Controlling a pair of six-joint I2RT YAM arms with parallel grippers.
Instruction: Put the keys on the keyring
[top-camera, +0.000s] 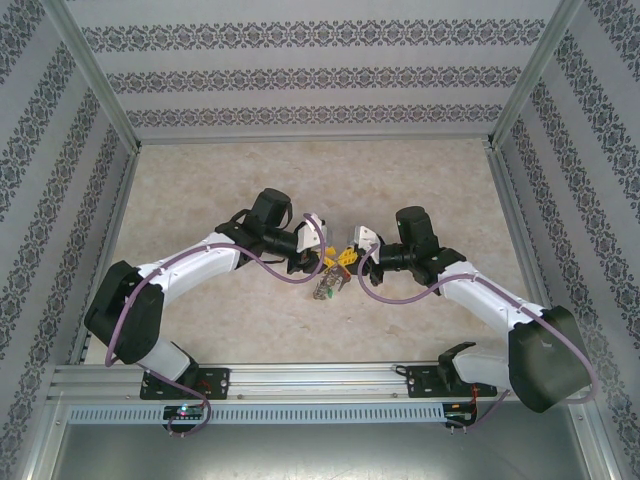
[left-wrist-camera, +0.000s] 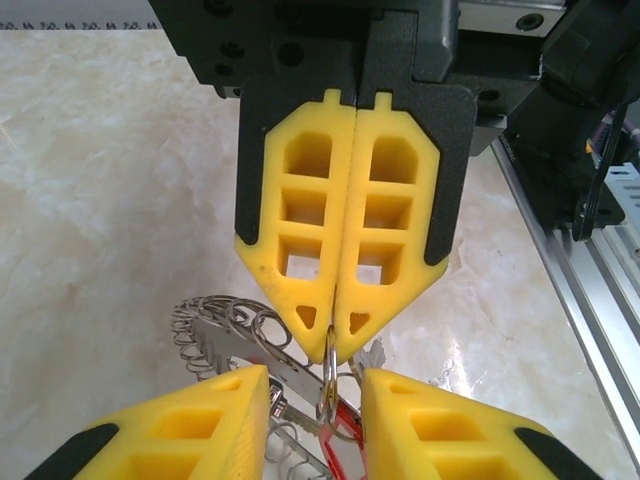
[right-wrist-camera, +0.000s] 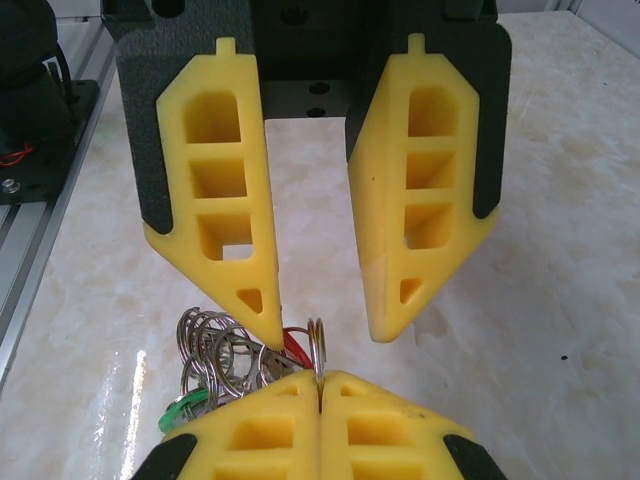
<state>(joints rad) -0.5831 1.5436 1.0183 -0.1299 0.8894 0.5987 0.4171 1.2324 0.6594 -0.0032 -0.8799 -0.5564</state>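
My right gripper (right-wrist-camera: 318, 380) is shut on a small silvery split ring (right-wrist-camera: 318, 345), gripping it edge-on at its fingertips. From that ring hangs a red-tagged key (left-wrist-camera: 345, 440), with the keyring (left-wrist-camera: 215, 335), a grey metal band fringed with wire links, behind it. A green tag (right-wrist-camera: 180, 410) shows among the links (right-wrist-camera: 215, 345). My left gripper (left-wrist-camera: 318, 385) faces the right gripper (left-wrist-camera: 338, 350) tip to tip. It stands open, with a finger on either side of the split ring (left-wrist-camera: 329, 375). In the top view both grippers (top-camera: 325, 255) (top-camera: 355, 258) meet above the hanging bunch (top-camera: 325, 285).
The marble-patterned tabletop (top-camera: 300, 180) lies below the held bunch. An aluminium rail (top-camera: 320, 378) runs along the near edge by the arm bases, and patterned walls enclose the other sides.
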